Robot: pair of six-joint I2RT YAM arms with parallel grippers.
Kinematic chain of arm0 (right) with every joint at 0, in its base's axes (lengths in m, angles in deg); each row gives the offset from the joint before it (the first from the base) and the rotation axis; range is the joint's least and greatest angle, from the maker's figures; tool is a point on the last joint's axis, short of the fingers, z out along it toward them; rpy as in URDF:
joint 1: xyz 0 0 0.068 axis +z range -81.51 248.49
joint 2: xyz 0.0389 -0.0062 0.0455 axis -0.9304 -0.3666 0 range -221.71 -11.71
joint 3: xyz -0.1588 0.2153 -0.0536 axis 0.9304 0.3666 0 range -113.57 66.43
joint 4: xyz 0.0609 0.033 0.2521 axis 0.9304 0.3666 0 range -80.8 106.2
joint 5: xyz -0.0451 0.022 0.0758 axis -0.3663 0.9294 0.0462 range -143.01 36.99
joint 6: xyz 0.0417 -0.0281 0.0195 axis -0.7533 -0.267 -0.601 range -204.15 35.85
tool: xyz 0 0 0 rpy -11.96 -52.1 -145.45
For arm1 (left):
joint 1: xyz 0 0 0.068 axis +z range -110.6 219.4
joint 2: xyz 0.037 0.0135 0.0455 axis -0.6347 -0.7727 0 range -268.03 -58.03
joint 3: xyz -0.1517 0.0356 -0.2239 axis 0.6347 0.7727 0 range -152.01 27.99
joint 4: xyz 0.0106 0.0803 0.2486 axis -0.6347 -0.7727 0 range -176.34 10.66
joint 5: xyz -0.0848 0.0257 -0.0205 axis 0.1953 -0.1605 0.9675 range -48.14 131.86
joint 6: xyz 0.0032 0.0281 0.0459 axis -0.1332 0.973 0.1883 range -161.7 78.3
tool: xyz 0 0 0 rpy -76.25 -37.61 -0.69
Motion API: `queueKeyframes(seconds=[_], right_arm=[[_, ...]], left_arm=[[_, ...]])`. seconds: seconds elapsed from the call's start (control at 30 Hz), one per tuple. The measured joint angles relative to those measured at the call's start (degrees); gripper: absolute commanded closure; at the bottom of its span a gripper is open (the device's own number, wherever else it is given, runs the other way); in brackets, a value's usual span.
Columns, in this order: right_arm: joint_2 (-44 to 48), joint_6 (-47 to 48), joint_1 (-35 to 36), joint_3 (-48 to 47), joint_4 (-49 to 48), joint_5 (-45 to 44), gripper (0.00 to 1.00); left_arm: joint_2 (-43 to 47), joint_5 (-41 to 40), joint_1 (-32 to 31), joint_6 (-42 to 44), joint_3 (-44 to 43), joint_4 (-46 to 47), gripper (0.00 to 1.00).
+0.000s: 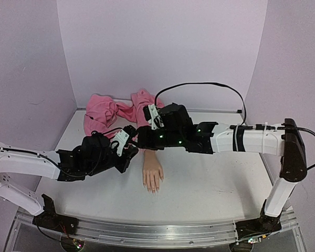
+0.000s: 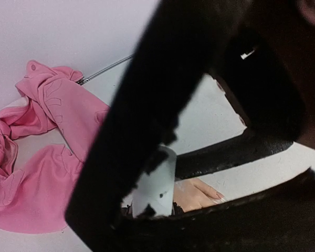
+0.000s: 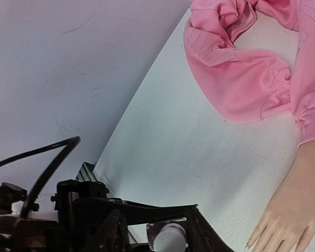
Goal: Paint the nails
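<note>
The pale mannequin hand (image 1: pixel 152 173) lies palm down mid-table, its pink sleeve (image 1: pixel 144 107) behind it. Its nails (image 1: pixel 153 189) look skin-toned; they also show in the left wrist view (image 2: pixel 219 196) and the right wrist view (image 3: pixel 249 244); no dark one shows. My left gripper (image 1: pixel 128 153) is just left of the wrist, shut on a small nail polish bottle (image 3: pixel 156 232) with a white cap (image 2: pixel 157 184). My right gripper (image 1: pixel 138 140) meets it from the right. Its black fingers (image 2: pixel 131 136) stand on either side of the cap; contact is unclear.
A heap of pink cloth (image 1: pixel 107 113) lies at the back left against the lilac wall, also in the left wrist view (image 2: pixel 47 157) and the right wrist view (image 3: pixel 247 84). A black cable (image 1: pixel 210 86) arcs over the right arm.
</note>
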Motion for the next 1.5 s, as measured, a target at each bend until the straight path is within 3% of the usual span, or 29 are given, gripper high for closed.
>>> queueKeyframes(seconds=[0.13, 0.27, 0.33, 0.43, 0.5, 0.7, 0.77, 0.83, 0.87, 0.9, 0.97, 1.07, 1.17, 1.33, 1.5], right_arm=[[-0.4, 0.1, 0.2, 0.0, 0.3, -1.2, 0.82], [-0.4, 1.1, 0.1, 0.1, 0.0, -2.1, 0.89], [-0.4, 2.4, 0.1, 0.2, -0.5, -1.5, 1.00], [-0.1, 6.4, -0.5, 0.7, -1.9, 3.5, 1.00], [1.1, 11.2, -1.5, 2.0, -3.1, 10.8, 1.00], [7.1, 27.3, -2.9, 8.2, -8.8, 43.7, 1.00], [7.6, 30.5, -1.6, 8.4, -11.3, 48.1, 1.00], [7.6, 32.9, -0.7, 8.5, -13.2, 49.0, 1.00], [7.6, 33.6, -0.6, 8.7, -13.6, 48.8, 0.90], [7.6, 34.0, -0.6, 8.9, -13.8, 48.3, 0.70], [7.8, 33.7, -0.7, 9.1, -13.4, 45.9, 0.41], [9.7, 31.3, -1.4, 10.8, -9.4, 36.2, 0.16], [11.0, 27.6, -1.9, 11.2, -6.3, 24.7, 0.11], [11.7, 18.3, -2.1, 11.2, -3.1, 9.3, 0.16], [9.4, 10.3, -1.0, 9.6, -2.1, 2.3, 0.16]], left_arm=[[0.0, -0.5, 0.0, -1.3, -0.1, 0.0, 1.00], [0.6, 0.2, 0.0, -2.6, -0.1, -0.2, 1.00], [1.4, 1.5, 0.2, -3.4, -0.1, -0.9, 1.00], [4.2, 6.6, 1.3, -4.2, 0.3, -2.9, 1.00], [7.0, 15.3, 3.1, -4.9, 1.0, -3.9, 1.00], [14.4, 55.1, 7.1, -7.8, 1.3, -5.6, 1.00], [15.8, 62.5, 7.1, -9.2, 1.3, -5.3, 1.00], [16.6, 64.7, 7.2, -9.7, 1.5, -5.2, 1.00], [16.7, 64.9, 7.3, -9.7, 1.7, -4.9, 1.00], [16.7, 64.4, 7.4, -9.6, 1.9, -4.8, 1.00], [16.7, 61.8, 7.6, -9.1, 2.3, -4.5, 1.00], [17.7, 50.8, 7.8, -6.7, 3.6, -2.9, 1.00], [18.4, 37.3, 6.8, -4.5, 4.5, -2.3, 1.00], [18.2, 16.1, 3.2, -2.7, 4.6, -2.1, 1.00], [13.5, 5.9, 2.6, -2.0, 4.1, -1.4, 1.00]])
